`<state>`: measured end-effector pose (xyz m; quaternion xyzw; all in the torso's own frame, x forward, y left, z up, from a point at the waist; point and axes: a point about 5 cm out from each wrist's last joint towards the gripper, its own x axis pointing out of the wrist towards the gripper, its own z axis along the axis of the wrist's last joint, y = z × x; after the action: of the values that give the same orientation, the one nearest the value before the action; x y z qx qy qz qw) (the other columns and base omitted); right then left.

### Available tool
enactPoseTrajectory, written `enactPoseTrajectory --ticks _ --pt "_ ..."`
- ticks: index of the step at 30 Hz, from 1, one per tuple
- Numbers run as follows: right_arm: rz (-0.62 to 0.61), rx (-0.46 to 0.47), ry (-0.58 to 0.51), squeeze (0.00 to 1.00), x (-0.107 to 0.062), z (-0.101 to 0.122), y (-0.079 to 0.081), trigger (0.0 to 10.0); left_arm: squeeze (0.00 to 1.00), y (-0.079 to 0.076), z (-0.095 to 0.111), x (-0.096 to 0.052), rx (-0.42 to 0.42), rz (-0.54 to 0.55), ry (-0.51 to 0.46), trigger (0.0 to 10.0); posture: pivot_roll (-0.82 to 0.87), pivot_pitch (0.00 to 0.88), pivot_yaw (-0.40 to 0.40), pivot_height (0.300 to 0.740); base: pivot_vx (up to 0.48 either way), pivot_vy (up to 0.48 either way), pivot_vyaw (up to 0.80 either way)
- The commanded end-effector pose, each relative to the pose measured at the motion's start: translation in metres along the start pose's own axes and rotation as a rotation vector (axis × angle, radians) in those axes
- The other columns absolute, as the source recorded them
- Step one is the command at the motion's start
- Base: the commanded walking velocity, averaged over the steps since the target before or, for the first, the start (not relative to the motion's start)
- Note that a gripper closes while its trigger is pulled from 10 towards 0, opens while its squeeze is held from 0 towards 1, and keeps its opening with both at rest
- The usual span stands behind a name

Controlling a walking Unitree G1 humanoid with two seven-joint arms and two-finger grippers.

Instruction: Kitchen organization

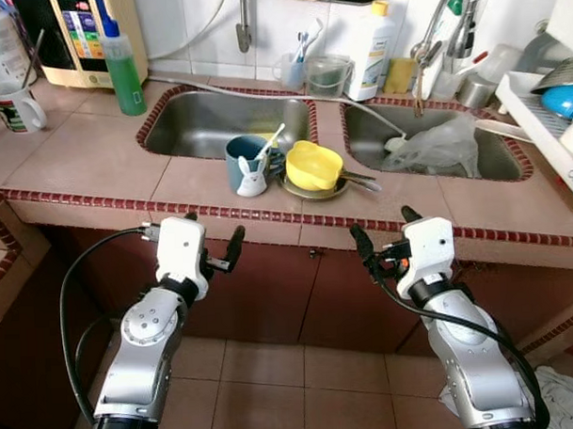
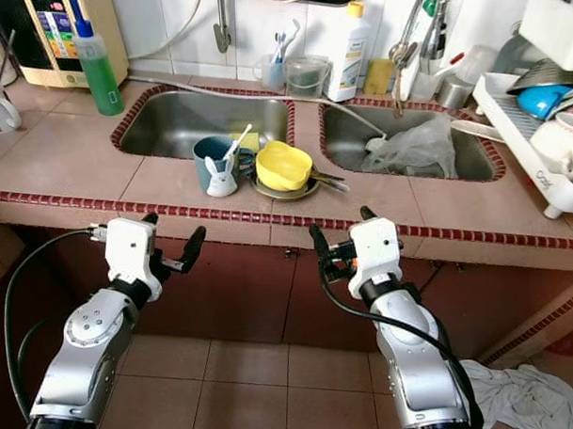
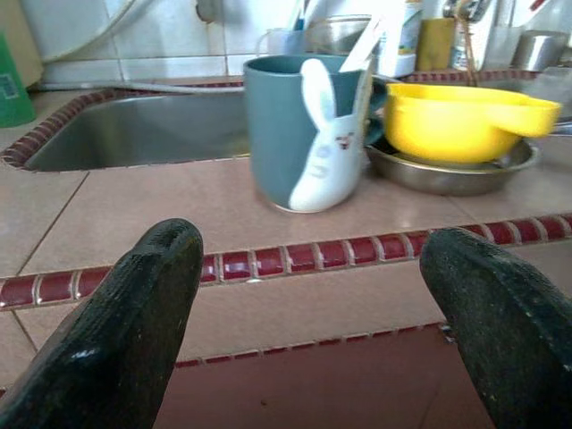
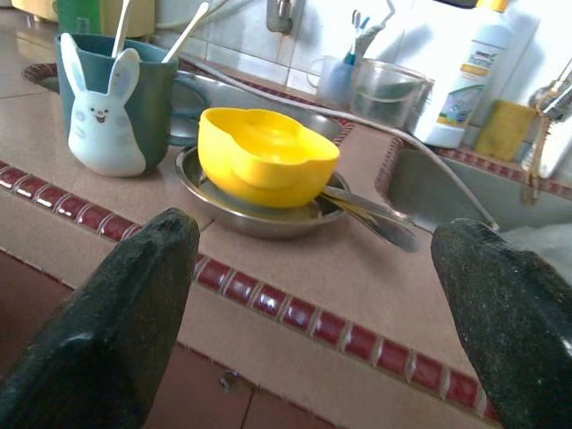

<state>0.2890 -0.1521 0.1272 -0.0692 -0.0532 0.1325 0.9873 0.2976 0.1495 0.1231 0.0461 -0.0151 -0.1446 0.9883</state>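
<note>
From the head, a teal mug (image 1: 247,159) with a white rabbit face stands on the tiled table (image 1: 77,156) in front of the left sink, beside a yellow bowl (image 1: 313,165). Left gripper (image 3: 304,322): fingers wide, empty. Right gripper (image 4: 322,313): likewise.

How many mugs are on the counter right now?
2: a teal bunny mug in front of the left sink, beside the yellow bowl, and a white mug at the far left. Others may hide in the dish rack.
</note>
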Motion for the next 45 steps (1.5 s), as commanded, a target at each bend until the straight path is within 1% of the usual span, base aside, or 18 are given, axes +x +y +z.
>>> enactPoseTrajectory --ticks 1,10,14,15,16,18,24,33,45 --pt "-0.005 -0.01 -0.001 0.0 0.001 0.0 -0.004 10.0 0.0 -0.002 0.008 0.002 0.002 -0.017 -0.033 10.0 0.06 0.0 -0.059 0.74 0.27 0.0 0.0" --pt "-0.005 -0.015 -0.007 0.0 0.0 0.001 -0.006 10.0 0.0 -0.002 0.009 0.002 0.002 -0.015 -0.038 10.0 0.06 0.0 -0.062 0.74 0.266 0.0 0.0" --pt "-0.022 0.011 -0.064 0.0 0.0 0.011 -0.011 10.0 0.0 -0.001 0.019 0.001 0.007 -0.023 -0.086 10.0 0.07 0.0 -0.065 0.74 0.264 0.0 0.0" --pt "-0.031 0.043 -0.088 0.0 0.001 0.016 -0.014 10.0 0.0 -0.001 0.022 0.001 0.023 -0.032 -0.095 10.0 0.07 0.0 -0.066 0.74 0.266 0.0 0.0" --pt "-0.034 0.051 -0.094 0.0 0.001 0.017 -0.014 10.0 0.0 -0.001 0.023 0.001 0.027 -0.035 -0.097 10.0 0.07 0.0 -0.066 0.74 0.266 0.0 0.0" --pt "-0.033 0.05 -0.111 0.0 0.001 0.021 -0.016 10.0 0.0 -0.001 0.029 0.002 0.037 -0.056 -0.117 10.0 0.07 0.0 -0.066 0.74 0.283 0.0 0.0" --pt "-0.032 0.037 -0.107 0.0 0.001 0.02 -0.018 10.0 0.0 -0.001 0.036 0.003 0.039 -0.078 -0.135 10.0 0.06 0.0 -0.061 0.74 0.312 0.0 0.0" --pt "-0.03 0.038 -0.097 0.0 -0.001 0.018 -0.016 10.0 0.0 -0.005 0.037 0.004 0.032 -0.088 -0.137 10.0 0.06 0.0 -0.058 0.74 0.337 0.0 0.0" --pt "-0.023 0.033 -0.093 0.0 0.0 0.017 -0.016 10.0 0.0 -0.005 0.037 0.004 0.033 -0.09 -0.135 10.0 0.06 0.0 -0.06 0.74 0.339 0.0 0.0"
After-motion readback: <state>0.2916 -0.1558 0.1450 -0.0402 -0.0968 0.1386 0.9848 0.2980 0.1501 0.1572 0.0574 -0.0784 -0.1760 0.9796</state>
